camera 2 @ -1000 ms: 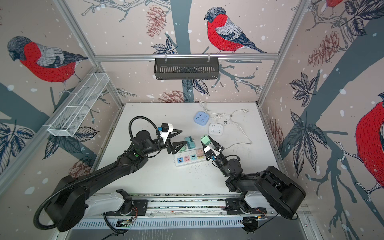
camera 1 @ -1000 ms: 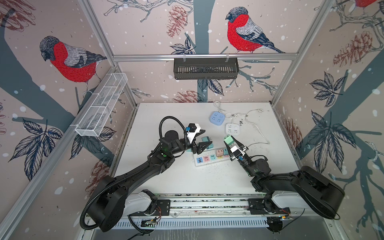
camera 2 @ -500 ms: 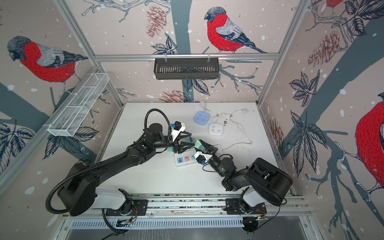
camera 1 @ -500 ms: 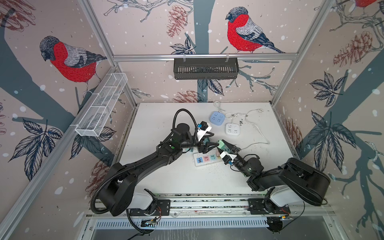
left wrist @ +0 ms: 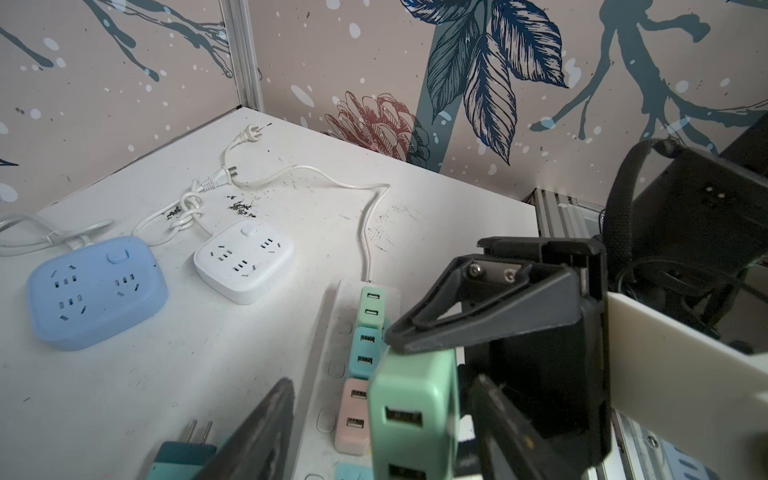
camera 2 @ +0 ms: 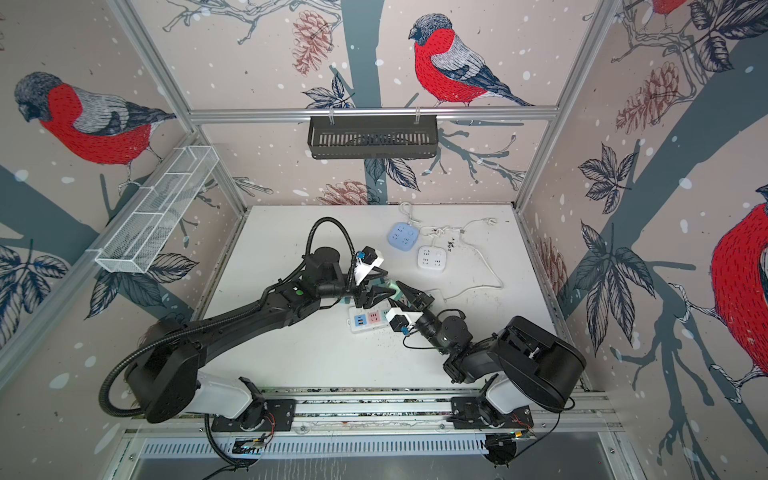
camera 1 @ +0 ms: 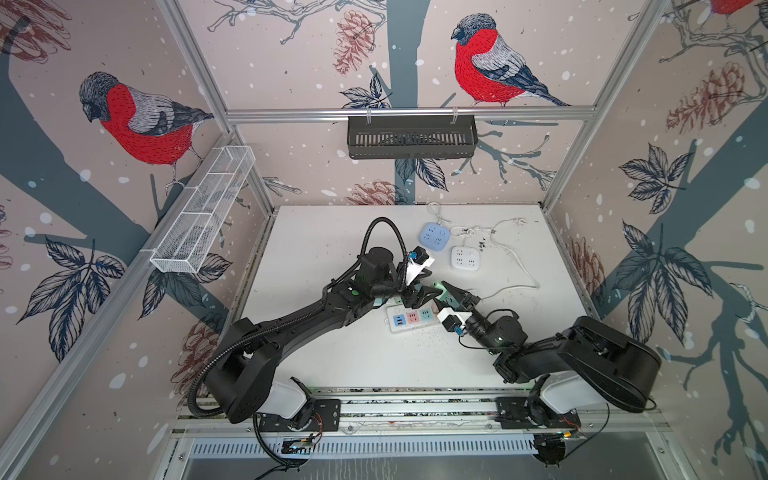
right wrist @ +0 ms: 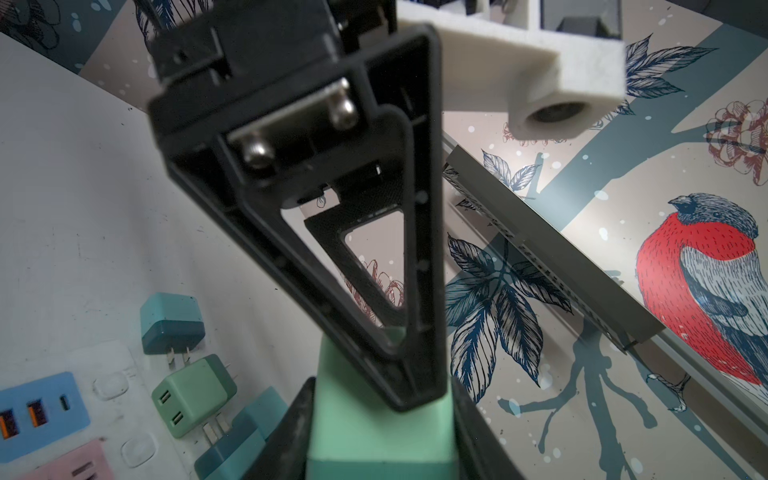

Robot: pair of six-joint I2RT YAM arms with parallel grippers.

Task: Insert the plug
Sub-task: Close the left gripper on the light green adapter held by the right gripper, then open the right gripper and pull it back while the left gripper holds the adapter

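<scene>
Right tool (right wrist: 401, 361): clamped on a green plug (right wrist: 374, 432); in the left wrist view one black finger lies across the plug's top edge.
Green plug: held off the counter (camera 1: 324, 249), just behind the right end of the power strip (camera 1: 409, 318) in both top views. It sits in no socket. Two USB ports show on one face; the prongs are hidden.
Left tool (left wrist: 384, 386): jaws apart, one finger on each side of the green plug. A gap shows between one finger (left wrist: 266, 428) and the plug. Contact on the other side cannot be told.
Arms: the two tools meet tip to tip over the strip's end, the left arm reaching in from the left and the right arm from the right.
Power strip: flat on the counter, white with blue, pink and green sections. Its white cord (left wrist: 365, 232) runs off toward the back.
Loose plugs: a dark teal plug (right wrist: 170, 324) and a pale green adapter (right wrist: 191, 390) lie on the counter beside the strip, prongs showing.
Back of counter: a blue socket block (camera 1: 433, 236) and a white socket block (camera 1: 465, 258), just beside each other, near the tools but apart from them.
</scene>
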